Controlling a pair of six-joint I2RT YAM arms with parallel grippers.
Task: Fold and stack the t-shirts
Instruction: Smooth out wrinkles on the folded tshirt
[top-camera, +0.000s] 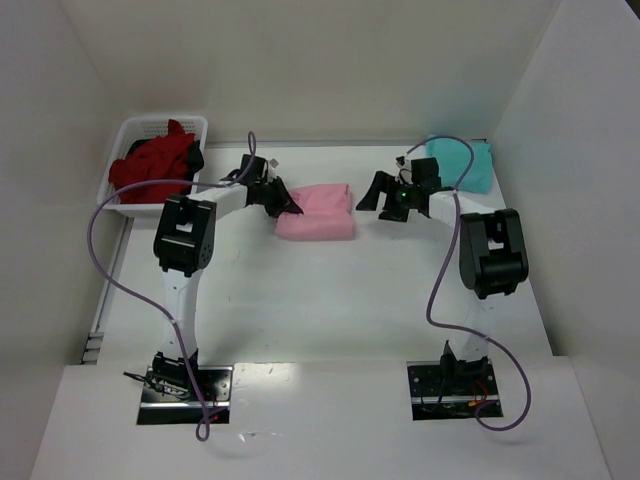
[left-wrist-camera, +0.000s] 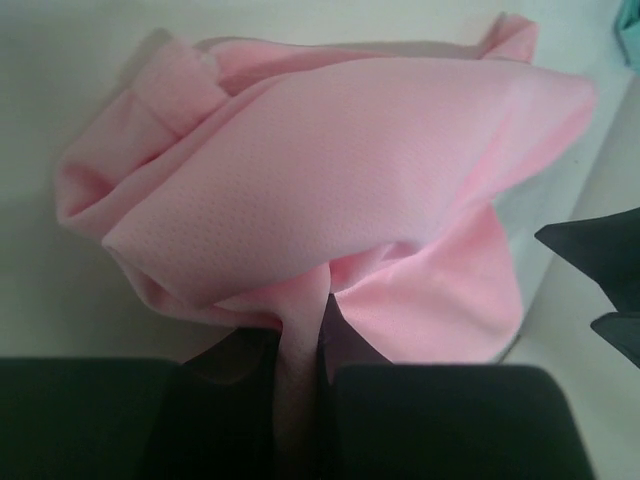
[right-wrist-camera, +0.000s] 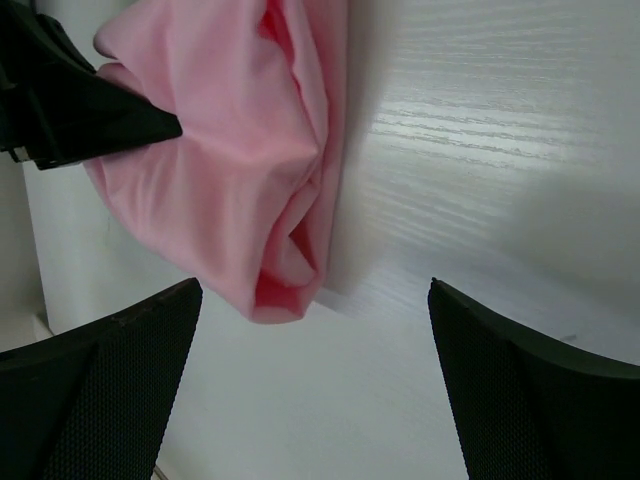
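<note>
Pink t-shirt (top-camera: 318, 212) folded mid-desk (top-camera: 330, 300), edge clamped in left tool (left-wrist-camera: 300, 345), right tool (top-camera: 385, 198) spread empty beside it; teal t-shirt (top-camera: 462, 163) folded far right, unstacked; dark red t-shirts (top-camera: 155, 170) heaped in basket (top-camera: 135, 128), unfolded.

The light pink t-shirt (left-wrist-camera: 340, 160) at the black left claw (left-wrist-camera: 300, 345) is plain, its weave finely dotted. Beyond the black right claw (right-wrist-camera: 315, 288) lies a plain teal t-shirt (top-camera: 462, 163). Left of the left claw, dark red t-shirts (top-camera: 152, 168) fill a white lattice basket (top-camera: 135, 127). The bench (right-wrist-camera: 480, 150) is white with faint grain, and the cables (top-camera: 91, 235) are purple.
</note>
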